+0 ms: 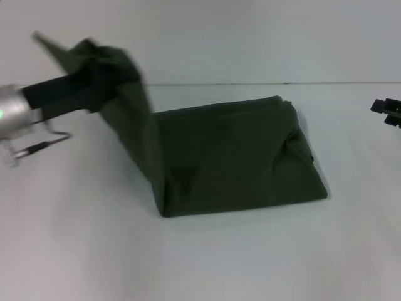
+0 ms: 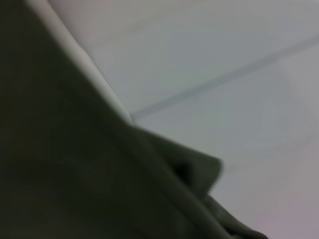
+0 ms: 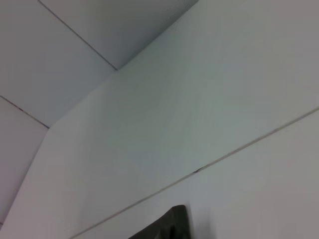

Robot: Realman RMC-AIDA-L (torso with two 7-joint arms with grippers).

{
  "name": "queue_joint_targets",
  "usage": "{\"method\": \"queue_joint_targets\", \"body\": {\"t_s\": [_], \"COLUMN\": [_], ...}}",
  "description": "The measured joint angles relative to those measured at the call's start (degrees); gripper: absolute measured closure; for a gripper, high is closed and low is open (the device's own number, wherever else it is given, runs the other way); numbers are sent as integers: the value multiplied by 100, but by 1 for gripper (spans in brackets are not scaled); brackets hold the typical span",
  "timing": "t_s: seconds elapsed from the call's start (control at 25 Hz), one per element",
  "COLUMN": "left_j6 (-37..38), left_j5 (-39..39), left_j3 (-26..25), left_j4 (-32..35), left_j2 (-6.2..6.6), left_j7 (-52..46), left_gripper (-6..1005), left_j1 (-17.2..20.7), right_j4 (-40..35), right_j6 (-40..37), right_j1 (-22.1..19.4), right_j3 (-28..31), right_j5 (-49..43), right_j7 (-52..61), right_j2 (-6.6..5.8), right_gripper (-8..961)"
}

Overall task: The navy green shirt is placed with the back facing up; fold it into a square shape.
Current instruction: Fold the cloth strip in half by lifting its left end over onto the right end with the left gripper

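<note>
Dark olive-green soft-fabric short-sleeved shirt lies mid white table, its 9 o'clock edge lifted up, clenched in left gripper. Right gripper parked at 3 o'clock, well apart; finger state can't tell.

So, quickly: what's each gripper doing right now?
Left gripper: shut on the navy green shirt, lifting one side.
Right gripper: at the right edge, state cannot be told.

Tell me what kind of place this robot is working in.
Probably a lab or test bench: a plain white table, only the navy green shirt on it, lifted at one side by the left gripper, the right gripper off to the side.
</note>
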Motion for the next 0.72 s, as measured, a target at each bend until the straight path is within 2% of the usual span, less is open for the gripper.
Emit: {"method": "queue_joint_targets", "body": {"t_s": [0.16, 0.28, 0.36, 0.56, 0.6, 0.64, 0.72], "left_j6": [-93, -265, -462, -1720, -1720, -2343, -2591], "left_j5": [-5, -8, -17, -317, -317, -470, -665], "left_j3": [329, 512, 683, 1582, 1582, 1834, 1890], "left_j4": [-32, -26, -101, -1289, -1289, -1940, -2371], "left_j2": [-235, -506, -634, -678, -678, -693, -697], "left_j7": [190, 399, 598, 1255, 1255, 1649, 2027], "left_gripper": [937, 930, 925, 913, 910, 908, 903], "left_j1": [-291, -447, -537, -1019, -1019, -1384, -1666], "right_j4": [24, 72, 80, 99, 125, 160, 220], "right_j6": [5, 11, 19, 61, 70, 121, 167], "right_j1": [3, 9, 11, 13, 17, 23, 37], "right_j3": [7, 32, 32, 9, 4, 3, -1], "right_j5": [-2, -2, -2, -10, -16, -21, -27], "right_j7": [-43, -64, -65, -66, -66, -66, -71], "right_j2": [9, 11, 11, 11, 12, 12, 11], "right_gripper": [410, 411, 411, 413, 413, 413, 414]}}
